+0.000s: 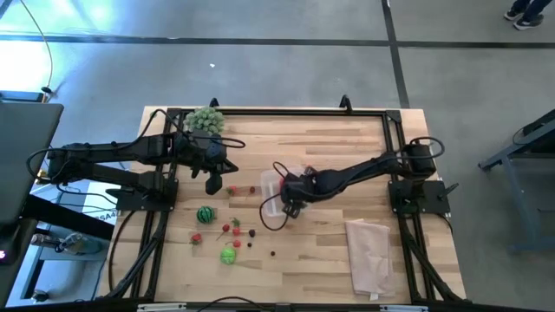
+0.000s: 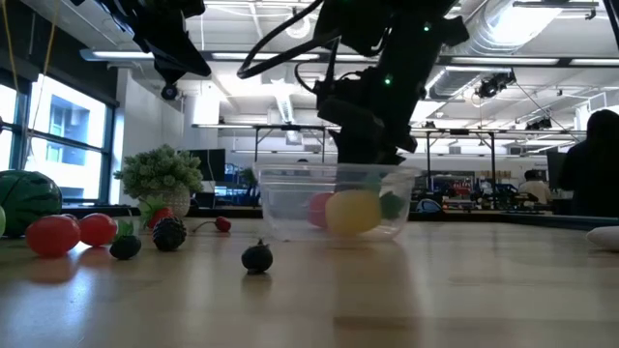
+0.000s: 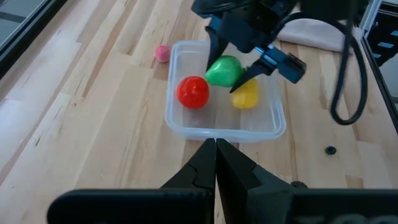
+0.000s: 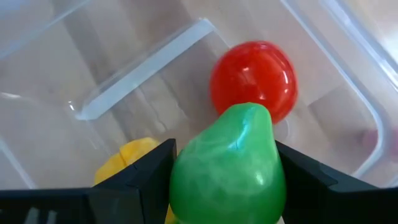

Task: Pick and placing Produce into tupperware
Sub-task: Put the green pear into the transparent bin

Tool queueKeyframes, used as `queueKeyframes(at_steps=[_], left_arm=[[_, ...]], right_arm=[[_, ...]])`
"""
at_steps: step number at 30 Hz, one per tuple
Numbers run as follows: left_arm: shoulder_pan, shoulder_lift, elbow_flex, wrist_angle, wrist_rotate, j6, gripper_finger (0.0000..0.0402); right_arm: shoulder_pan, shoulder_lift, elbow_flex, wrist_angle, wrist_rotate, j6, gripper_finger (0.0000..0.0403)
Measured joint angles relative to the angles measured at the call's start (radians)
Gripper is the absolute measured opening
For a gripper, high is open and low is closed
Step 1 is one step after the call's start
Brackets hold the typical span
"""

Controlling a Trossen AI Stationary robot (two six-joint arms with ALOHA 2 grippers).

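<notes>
The clear tupperware (image 1: 270,186) stands at mid-table and holds a red ball (image 3: 193,91) and a yellow fruit (image 3: 246,94). My right gripper (image 1: 290,206) reaches down into it, shut on a green pear-shaped fruit (image 4: 227,165). The rest of the produce lies on the boards toward the near left: a striped green ball (image 1: 205,214), red pieces (image 1: 227,228), a green fruit (image 1: 228,254) and small dark berries (image 2: 256,257). A pink piece (image 3: 161,53) lies outside the tupperware. My left gripper (image 3: 216,146) hovers shut, left of the tupperware, touching nothing. My right gripper pinches the green fruit's broad body (image 4: 186,174) between its two fingers (image 4: 146,171), one on each side. It comes from above, pointing down into the tupperware. The fruit's narrow end points toward the red ball; whether it touches the tupperware floor cannot be told.
A bushy pale-green plant (image 1: 205,120) stands at the far left edge of the table. A folded beige cloth (image 1: 368,251) lies near the right front. Bare boards lie between the tupperware and the cloth. A loose black cable (image 1: 276,217) loops beside the tupperware.
</notes>
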State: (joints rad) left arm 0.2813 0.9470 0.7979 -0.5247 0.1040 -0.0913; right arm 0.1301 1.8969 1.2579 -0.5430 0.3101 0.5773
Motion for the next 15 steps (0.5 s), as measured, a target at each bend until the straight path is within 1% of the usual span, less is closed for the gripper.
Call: queueKeyframes(at_steps=[4, 11, 15], left_arm=[[0.000, 0.000, 0.000, 0.000, 0.000, 0.000, 0.0001], [0.000, 0.000, 0.000, 0.000, 0.000, 0.000, 0.0001], [0.000, 0.000, 0.000, 0.000, 0.000, 0.000, 0.0001]], right_arm=[[0.017, 0.000, 0.000, 0.000, 0.013, 0.018, 0.0218], [0.015, 0.000, 0.000, 0.000, 0.031, 0.025, 0.0219], [0.015, 0.000, 0.000, 0.000, 0.054, 0.025, 0.0236]])
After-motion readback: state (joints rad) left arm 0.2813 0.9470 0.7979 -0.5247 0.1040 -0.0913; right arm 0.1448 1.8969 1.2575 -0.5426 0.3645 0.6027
